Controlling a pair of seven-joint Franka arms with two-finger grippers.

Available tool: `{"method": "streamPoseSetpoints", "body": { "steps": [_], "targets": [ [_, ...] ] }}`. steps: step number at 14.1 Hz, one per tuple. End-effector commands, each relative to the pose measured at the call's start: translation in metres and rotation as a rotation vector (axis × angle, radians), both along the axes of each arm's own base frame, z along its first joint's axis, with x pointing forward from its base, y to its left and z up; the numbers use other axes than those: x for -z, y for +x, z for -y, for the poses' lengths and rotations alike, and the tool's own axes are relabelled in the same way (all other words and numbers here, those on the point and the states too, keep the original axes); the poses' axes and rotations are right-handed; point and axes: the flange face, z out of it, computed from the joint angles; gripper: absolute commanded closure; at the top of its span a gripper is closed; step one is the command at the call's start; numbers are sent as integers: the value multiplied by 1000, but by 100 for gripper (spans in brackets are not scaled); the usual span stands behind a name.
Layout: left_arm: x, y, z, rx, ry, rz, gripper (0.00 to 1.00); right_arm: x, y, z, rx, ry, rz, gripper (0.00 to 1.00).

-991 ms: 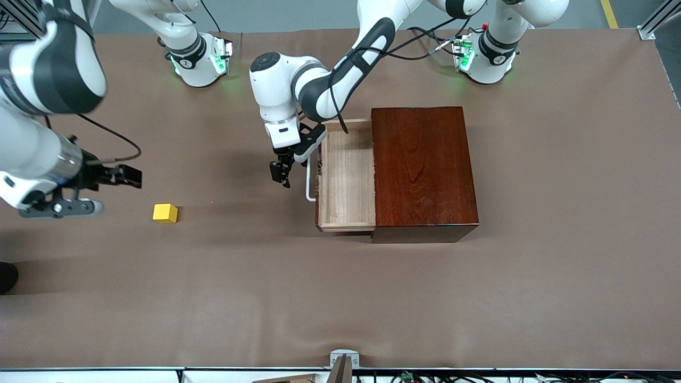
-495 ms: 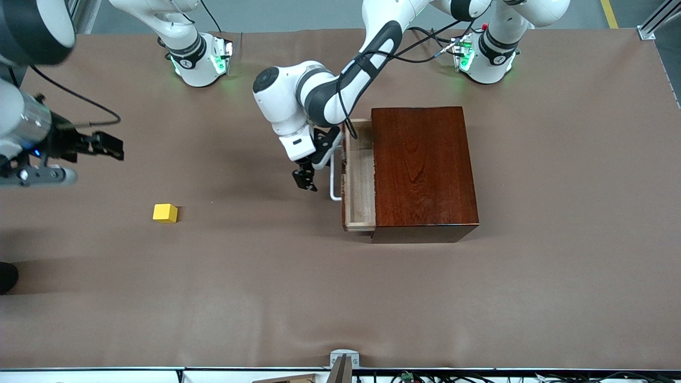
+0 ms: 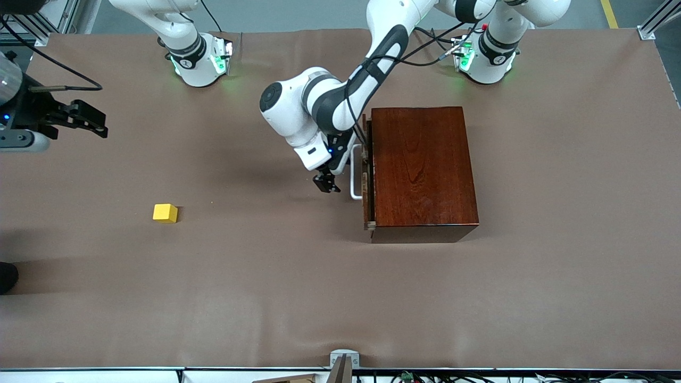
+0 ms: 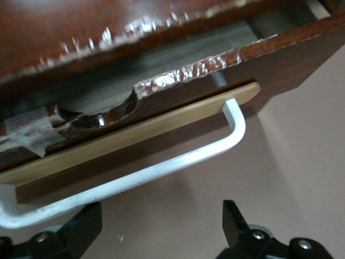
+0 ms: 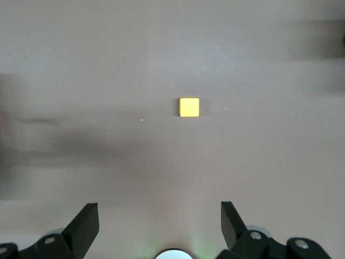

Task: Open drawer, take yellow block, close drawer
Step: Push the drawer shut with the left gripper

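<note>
Front view: drawer (image 3: 365, 181) nearly shut in wooden box (image 3: 423, 170); left gripper (image 3: 326, 184) at handle (image 3: 353, 175), 9 o'clock of box. Yellow block (image 3: 165, 213) on table (image 3: 340, 298), 9 o'clock of box, well apart. Right gripper (image 3: 88, 121) raised, 11 o'clock of block.
Left wrist view: fingers (image 4: 81, 229) spread, empty, near handle (image 4: 161, 167).
Right wrist view: fingers (image 5: 86, 224) spread, empty; block (image 5: 189, 107) on table.

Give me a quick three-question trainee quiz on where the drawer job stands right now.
1. True or false: the yellow block lies inside the drawer.
2. Which pincer is at the drawer's white handle? A) left pincer B) right pincer
3. Fill in: the right pincer hangs with jaws ____ over the table, holding nothing.

Key: 1 false, it sits on the bare table toward the right arm's end; 2 A; 3 open.
</note>
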Motion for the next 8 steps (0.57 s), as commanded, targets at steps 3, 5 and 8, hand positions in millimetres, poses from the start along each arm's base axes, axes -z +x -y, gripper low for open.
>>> {"method": "streamPoseSetpoints", "body": {
  "steps": [3,5,8],
  "targets": [
    [-13,4,-20,-22,65,-48,0,-3,-10,7,38,29,-20,0],
    [-44,14,-24,-23,15,-38,0,-6,-13,4,67,22,-15,0],
    [-160,26,-43,147,-128,-78,0,-3,-15,7,75,22,-15,0]
  ]
}}
